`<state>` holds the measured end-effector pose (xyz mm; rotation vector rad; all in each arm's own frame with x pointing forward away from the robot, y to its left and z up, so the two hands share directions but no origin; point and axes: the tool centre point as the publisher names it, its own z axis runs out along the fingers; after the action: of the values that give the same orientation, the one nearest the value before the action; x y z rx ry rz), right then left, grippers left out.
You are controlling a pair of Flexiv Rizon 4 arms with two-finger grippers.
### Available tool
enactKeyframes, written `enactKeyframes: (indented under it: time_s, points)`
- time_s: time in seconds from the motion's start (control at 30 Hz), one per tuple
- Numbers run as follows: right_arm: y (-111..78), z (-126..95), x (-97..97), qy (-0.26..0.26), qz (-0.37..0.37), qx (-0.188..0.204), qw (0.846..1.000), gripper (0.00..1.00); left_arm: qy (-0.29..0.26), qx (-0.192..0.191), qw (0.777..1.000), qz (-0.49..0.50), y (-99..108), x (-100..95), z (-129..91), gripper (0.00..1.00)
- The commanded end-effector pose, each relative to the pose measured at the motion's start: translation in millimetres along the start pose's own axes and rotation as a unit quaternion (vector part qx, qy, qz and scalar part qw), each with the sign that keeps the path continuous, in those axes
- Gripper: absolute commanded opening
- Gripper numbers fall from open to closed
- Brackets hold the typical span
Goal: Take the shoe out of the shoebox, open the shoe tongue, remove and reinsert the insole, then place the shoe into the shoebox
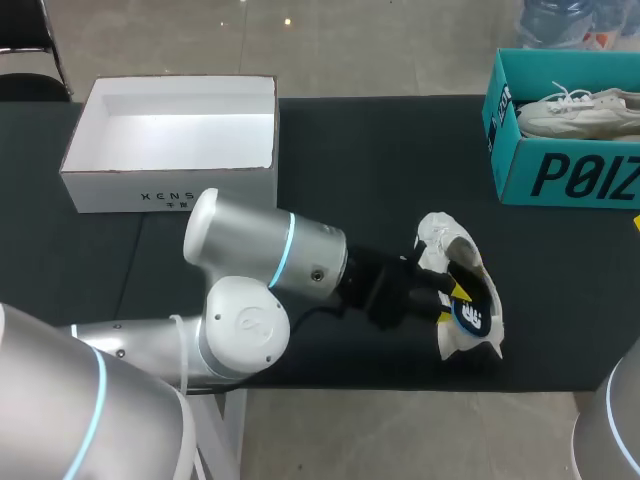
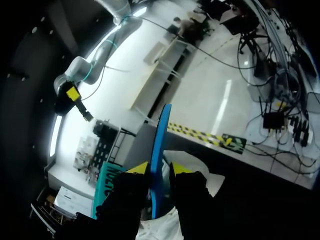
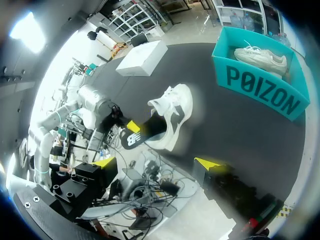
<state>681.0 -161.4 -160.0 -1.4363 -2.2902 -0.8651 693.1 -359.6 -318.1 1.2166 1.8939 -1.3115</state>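
the big silver left arm (image 1: 260, 270) fills the near corner of the head view and reaches across the dark table (image 1: 350, 160) to a white shoe (image 1: 445, 240) standing on its sole near the front edge. the left claw (image 2: 159, 170) is pinching a blue and black insole (image 1: 470, 312) by its edge, one yellow tip on each face. the thin sheet stands upright between them, a hold that probably lets it slide lengthwise along the shoe's opening. the heel end of the insole pokes out of the shoe and the rest seems to sit inside, so this looks like the insole step, though whether it is going out or in cannot be told. the right claw (image 3: 157, 162) hangs well apart above the table with its tips spread wide and nothing between them, likely waiting. the empty white shoebox (image 1: 170, 190) sits at the far left, open side up, ready for the shoe. a teal box (image 1: 560, 175) at the far right holds another white shoe (image 1: 580, 110).
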Motion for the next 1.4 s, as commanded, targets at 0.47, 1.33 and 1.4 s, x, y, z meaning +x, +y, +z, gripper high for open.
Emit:
enactKeyframes:
  time_s: [0.47,1.33,1.4]
  points:
    - [-0.2,-0.1,0.0,-0.001,0.001,0.001,1.000,1.00,-0.006,-0.017,1.000,0.010,7.6,-7.2,11.4,0.00]
    - [-0.2,-0.1,0.0,-0.001,0.001,0.001,1.000,1.00,-0.015,-0.072,0.997,0.017,43.3,-10.1,18.8,0.25]
    - [-0.2,-0.1,0.0,-0.001,0.001,0.001,1.000,1.00,-0.014,-0.067,0.997,0.021,37.9,-13.0,18.5,0.89]
